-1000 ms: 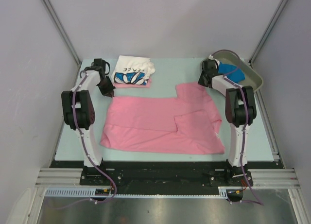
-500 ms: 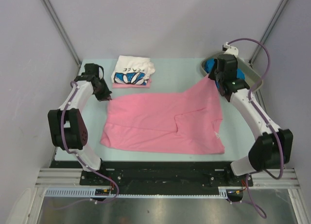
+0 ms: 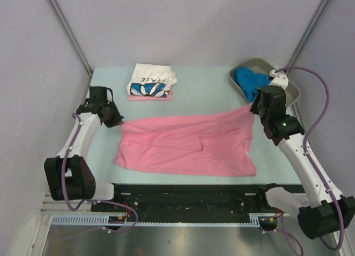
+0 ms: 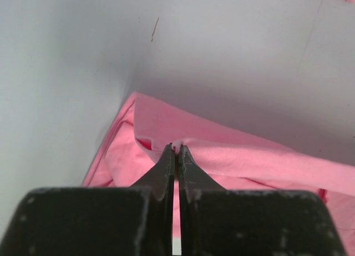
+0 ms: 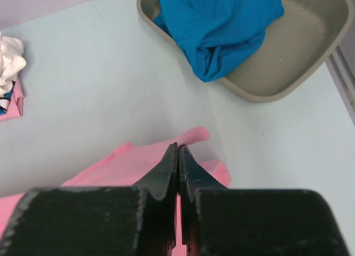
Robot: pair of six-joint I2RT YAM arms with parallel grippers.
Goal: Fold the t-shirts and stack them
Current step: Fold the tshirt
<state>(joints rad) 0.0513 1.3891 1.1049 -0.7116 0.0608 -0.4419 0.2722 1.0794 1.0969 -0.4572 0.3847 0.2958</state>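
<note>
A pink t-shirt [image 3: 183, 147] is spread mid-table. Its far edge is held raised, probably for folding, with each corner clamped by the left gripper [image 3: 118, 122] and the right gripper [image 3: 250, 107]. Beyond, one white printed shirt [image 3: 152, 78] is stacked on a second pink shirt [image 3: 150, 97], and one blue shirt [image 3: 249, 81] is kept in the single tray [image 3: 292, 89].

The only writing is on the folded white t-shirt [image 3: 152, 80], which lies by the far edge of the table [image 3: 205, 86], toward its far left corner. It is one short row of dark capital letters, on the far-edge side of the blue-black flower print. In the top view the row is upside down and too small to read for certain.
</note>
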